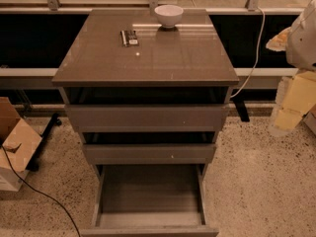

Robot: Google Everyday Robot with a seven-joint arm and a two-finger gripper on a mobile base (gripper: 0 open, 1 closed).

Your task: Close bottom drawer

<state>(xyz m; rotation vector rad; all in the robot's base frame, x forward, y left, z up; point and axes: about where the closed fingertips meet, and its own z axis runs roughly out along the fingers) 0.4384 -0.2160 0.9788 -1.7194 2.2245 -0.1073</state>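
The grey-brown cabinet [145, 58] stands in the middle of the camera view. Its bottom drawer [150, 189] is pulled far out towards me, showing a wide grey tray interior with nothing in it; its flat front [148, 231] lies at the bottom edge of the view. The middle drawer [148, 153] and the top drawer [147, 117] above it stick out only a little. My gripper [291, 112], pale yellow under a white arm part, hangs at the far right edge. It is well away from the cabinet, higher than the top drawer.
A white bowl [169, 15] and a small dark packet [129, 37] sit on the cabinet top. A cardboard box [12, 142] stands on the floor at left, with a black cable [39, 191] trailing from it. A white cable [254, 58] hangs behind the cabinet at right.
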